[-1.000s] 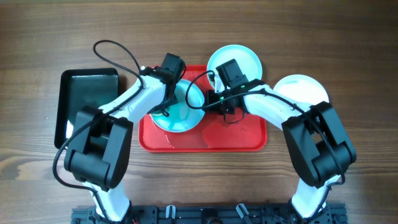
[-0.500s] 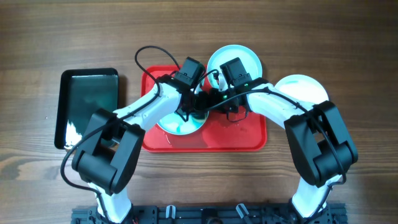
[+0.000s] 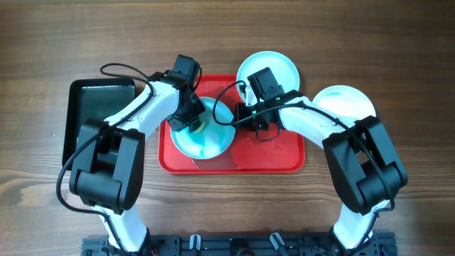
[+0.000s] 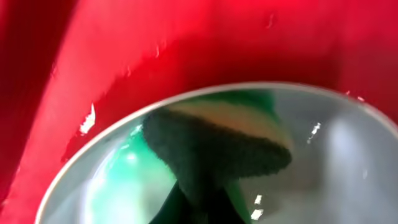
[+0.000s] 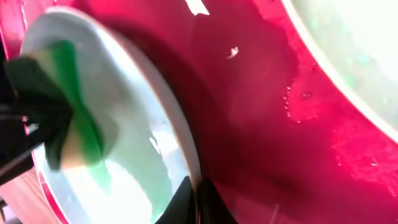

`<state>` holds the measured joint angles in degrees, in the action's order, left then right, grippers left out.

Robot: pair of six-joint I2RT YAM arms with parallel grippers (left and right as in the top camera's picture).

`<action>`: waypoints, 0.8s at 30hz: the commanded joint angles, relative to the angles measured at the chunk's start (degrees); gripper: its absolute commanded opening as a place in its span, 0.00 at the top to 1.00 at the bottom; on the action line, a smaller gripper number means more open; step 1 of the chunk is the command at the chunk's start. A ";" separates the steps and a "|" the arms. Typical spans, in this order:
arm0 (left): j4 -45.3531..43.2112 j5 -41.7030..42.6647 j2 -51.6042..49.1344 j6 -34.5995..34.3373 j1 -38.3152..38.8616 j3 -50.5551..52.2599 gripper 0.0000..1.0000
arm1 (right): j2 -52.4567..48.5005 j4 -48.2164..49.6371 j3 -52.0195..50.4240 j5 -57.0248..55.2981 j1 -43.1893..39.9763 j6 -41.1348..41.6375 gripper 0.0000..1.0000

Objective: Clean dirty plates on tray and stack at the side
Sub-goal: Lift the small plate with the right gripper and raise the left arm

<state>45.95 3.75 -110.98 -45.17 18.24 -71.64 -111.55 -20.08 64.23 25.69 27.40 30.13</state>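
A pale cyan plate [image 3: 213,142] with a teal-green smear sits tilted on the red tray [image 3: 277,160]. My right gripper [image 3: 237,118] is shut on its right rim, also seen in the right wrist view [image 5: 194,198]. My left gripper [image 3: 190,122] is shut on a yellow and dark green sponge [image 4: 217,146] and presses it on the plate's [image 4: 348,155] upper left part. The sponge also shows in the right wrist view [image 5: 59,106]. A second pale cyan plate [image 3: 276,67] lies at the tray's back edge. A white plate [image 3: 350,99] lies on the table at the right.
A smaller black tray [image 3: 106,107] lies on the table to the left of the red tray. Water drops and wet patches show on the red tray [image 5: 298,124]. The table is bare wood at the front and far sides.
My left gripper has swept the sponge from the plate's right side back to its upper left. The right gripper keeps its hold on the rim and has not moved.
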 commanded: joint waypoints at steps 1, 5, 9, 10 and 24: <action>4.11 20.81 -1.95 17.59 0.48 2.21 0.96 | -0.66 -0.02 -0.11 -0.26 -0.52 -0.15 0.96; 2.32 29.57 -1.95 23.15 2.32 2.21 0.96 | -0.66 -0.02 -0.11 -0.09 -0.52 -0.17 0.96; -9.62 23.78 -1.95 17.75 2.54 2.21 0.94 | -0.66 -0.07 -0.11 -0.09 -0.52 -0.15 0.96; -11.82 20.00 -1.95 15.41 2.54 2.21 0.94 | -0.66 -0.07 -0.11 -0.09 -0.52 -0.17 0.96; 9.88 -17.86 5.27 7.48 -2.82 -16.20 0.96 | -0.66 -0.13 -0.11 -0.15 -0.46 -0.17 0.96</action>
<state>51.62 -7.77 -110.54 -38.72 17.58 -79.64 -111.55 -20.10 64.23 25.69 27.18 29.93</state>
